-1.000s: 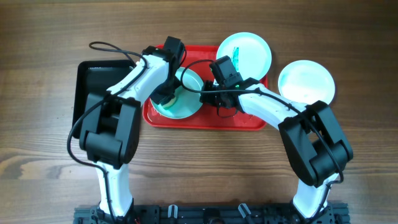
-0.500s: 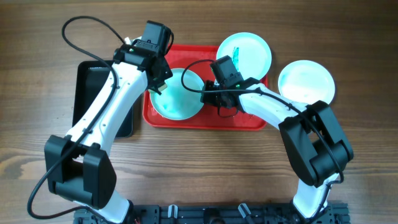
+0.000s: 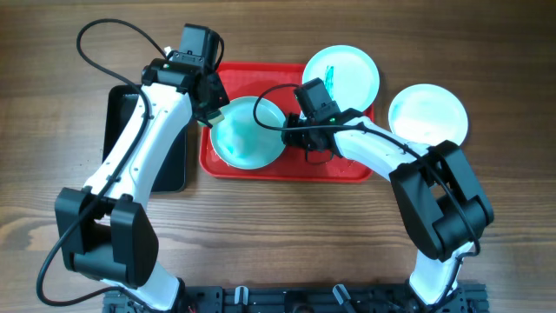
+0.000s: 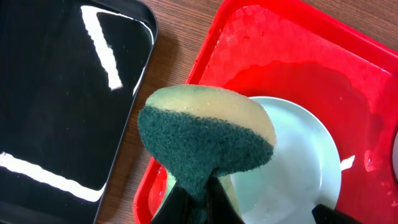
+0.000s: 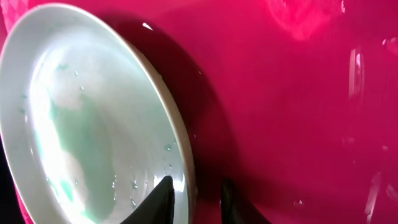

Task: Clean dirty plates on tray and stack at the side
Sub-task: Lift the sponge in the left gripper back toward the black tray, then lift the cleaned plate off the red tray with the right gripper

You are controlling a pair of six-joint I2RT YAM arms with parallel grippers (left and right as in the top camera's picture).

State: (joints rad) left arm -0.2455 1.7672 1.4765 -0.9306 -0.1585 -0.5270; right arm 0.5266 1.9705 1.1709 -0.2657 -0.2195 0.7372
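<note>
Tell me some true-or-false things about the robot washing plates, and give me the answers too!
1. The left gripper holds a sponge. True.
2. The sponge is blue. False: it is green and yellow.
3. The right gripper has the rim of the wet plate on the red tray between its fingers. True.
4. All three plates sit on the red tray. False: the far-right plate sits on the table.

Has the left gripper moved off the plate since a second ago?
Yes. The left gripper, shut on the sponge, has pulled away from the plate toward the far-left corner of the red tray.
</note>
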